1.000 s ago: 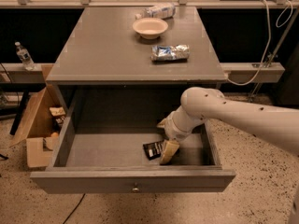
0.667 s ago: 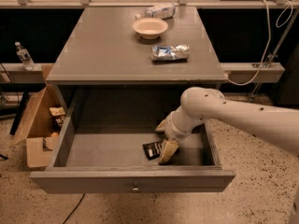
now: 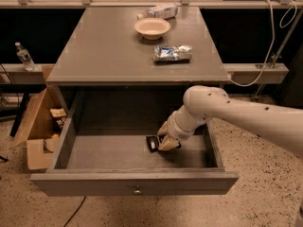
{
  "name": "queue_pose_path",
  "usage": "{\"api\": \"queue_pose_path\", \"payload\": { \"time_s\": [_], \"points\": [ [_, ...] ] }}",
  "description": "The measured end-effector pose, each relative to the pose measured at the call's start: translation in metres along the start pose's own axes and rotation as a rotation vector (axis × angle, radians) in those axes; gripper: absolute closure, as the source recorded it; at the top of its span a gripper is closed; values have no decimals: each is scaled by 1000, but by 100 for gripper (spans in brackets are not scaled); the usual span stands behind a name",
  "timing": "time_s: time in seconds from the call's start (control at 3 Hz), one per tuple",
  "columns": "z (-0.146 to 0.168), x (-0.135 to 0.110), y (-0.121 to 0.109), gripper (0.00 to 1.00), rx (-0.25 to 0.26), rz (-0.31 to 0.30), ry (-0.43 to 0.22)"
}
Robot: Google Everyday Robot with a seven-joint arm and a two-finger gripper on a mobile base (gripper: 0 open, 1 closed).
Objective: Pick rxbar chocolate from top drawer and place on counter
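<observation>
The rxbar chocolate, a small black bar with white lettering, is in the open top drawer, right of its middle. My gripper reaches down into the drawer from the right on a white arm and is closing on the bar's right end, with the bar still on the drawer floor. The fingers hide part of the bar. The counter is the grey top above the drawer.
On the counter stand a pale bowl, a silver-blue foil packet and a lying plastic bottle at the back. An open cardboard box sits on the floor left of the drawer. The drawer knob faces me.
My gripper has been closing on the bar, which has moved slightly toward the back of the drawer. The drawer and the things on the counter have not moved.
</observation>
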State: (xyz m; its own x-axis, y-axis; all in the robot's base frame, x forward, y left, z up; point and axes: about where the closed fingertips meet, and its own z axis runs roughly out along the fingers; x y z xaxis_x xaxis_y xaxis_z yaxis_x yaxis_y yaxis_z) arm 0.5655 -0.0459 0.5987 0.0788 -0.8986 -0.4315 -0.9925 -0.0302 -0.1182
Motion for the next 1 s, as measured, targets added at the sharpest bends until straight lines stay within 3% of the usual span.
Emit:
{"api": "queue_pose_path", "payload": {
  "time_s": [0.33,1.0],
  "points": [
    [-25,-3,-5,100,38,-31,6],
    [-112,-17,-20,100,162,-76,32]
  ]
}}
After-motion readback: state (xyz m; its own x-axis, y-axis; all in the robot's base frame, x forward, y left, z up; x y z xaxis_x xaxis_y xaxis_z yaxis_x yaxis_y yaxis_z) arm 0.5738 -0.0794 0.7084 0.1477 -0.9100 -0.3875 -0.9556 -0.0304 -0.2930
